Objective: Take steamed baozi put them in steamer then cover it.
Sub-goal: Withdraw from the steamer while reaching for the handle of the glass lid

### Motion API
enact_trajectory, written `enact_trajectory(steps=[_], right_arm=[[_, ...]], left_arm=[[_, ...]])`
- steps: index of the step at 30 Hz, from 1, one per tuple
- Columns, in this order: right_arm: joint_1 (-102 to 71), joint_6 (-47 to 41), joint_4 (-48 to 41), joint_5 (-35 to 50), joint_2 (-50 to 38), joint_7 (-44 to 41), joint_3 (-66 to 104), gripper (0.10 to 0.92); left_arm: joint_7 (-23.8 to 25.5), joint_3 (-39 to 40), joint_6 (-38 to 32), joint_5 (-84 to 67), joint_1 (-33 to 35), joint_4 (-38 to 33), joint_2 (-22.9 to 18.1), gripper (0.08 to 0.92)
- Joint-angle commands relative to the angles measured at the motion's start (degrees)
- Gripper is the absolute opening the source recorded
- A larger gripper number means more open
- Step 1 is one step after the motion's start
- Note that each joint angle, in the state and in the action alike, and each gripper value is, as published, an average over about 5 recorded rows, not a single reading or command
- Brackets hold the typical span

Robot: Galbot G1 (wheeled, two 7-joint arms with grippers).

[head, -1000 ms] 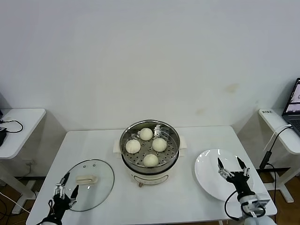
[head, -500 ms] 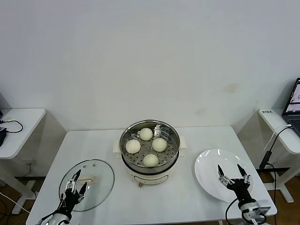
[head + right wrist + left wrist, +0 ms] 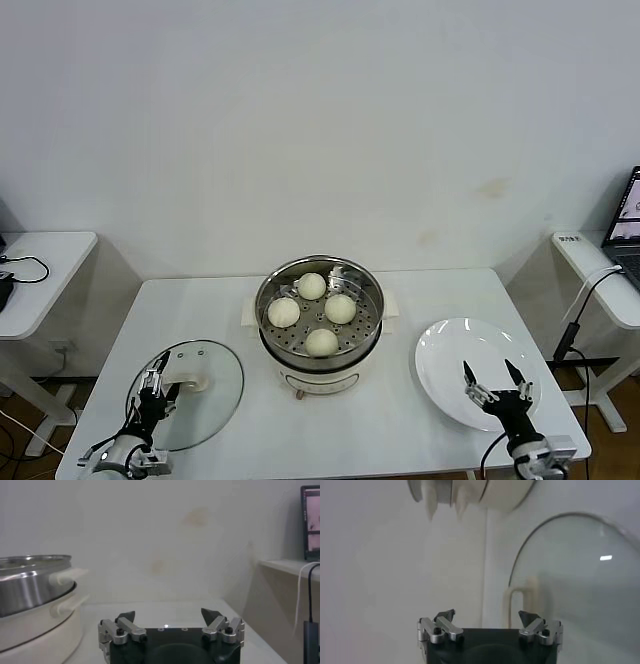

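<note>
Head view: four baozi (image 3: 312, 286) sit in the steamer (image 3: 372, 290); left claw (image 3: 157, 392), apart, over the cover (image 3: 215, 385); right claw (image 3: 493, 381), apart, over the plate (image 3: 440, 360).

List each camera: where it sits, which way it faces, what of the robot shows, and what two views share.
Head view: up on the head, looking forward and down at the white table; left gripper and right gripper show.
Left wrist view: on the left wrist, low, facing the cover; its open jaws show.
Right wrist view: on the right wrist, low, facing the wall; its open jaws show.
Shared: all see the steamer.
</note>
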Motion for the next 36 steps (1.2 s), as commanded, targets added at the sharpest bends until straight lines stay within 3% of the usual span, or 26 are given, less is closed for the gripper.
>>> enact_trajectory(steps=[1,17,26,36], right_arm=[[-0.45,-0.08,-0.15,-0.31,0.26,-0.11,-0.08,0.823],[-0.56,-0.17,-0.33,-0.90,0.88,-0.37,-0.72,0.823],[-0.77,-0.17,-0.12,-1.02,0.95,-0.47,-0.77,0.823],[-1.25,-0.06,0.66,-1.16,1.16,-0.51,-0.91,0.823]], left_arm=[[0.42,0.86,0.40,0.15,-4.18,3.50,0.42,0.823],[-0.04,1.80,0.57,0.45,-5.92,5.15,-0.03,0.811],[-0.90,2.22,0.07,1.64,-5.69,6.25,-0.74,0.559],[-5.60,1.70,-1.15,2.10,-4.51,5.39,-2.55,0.273]])
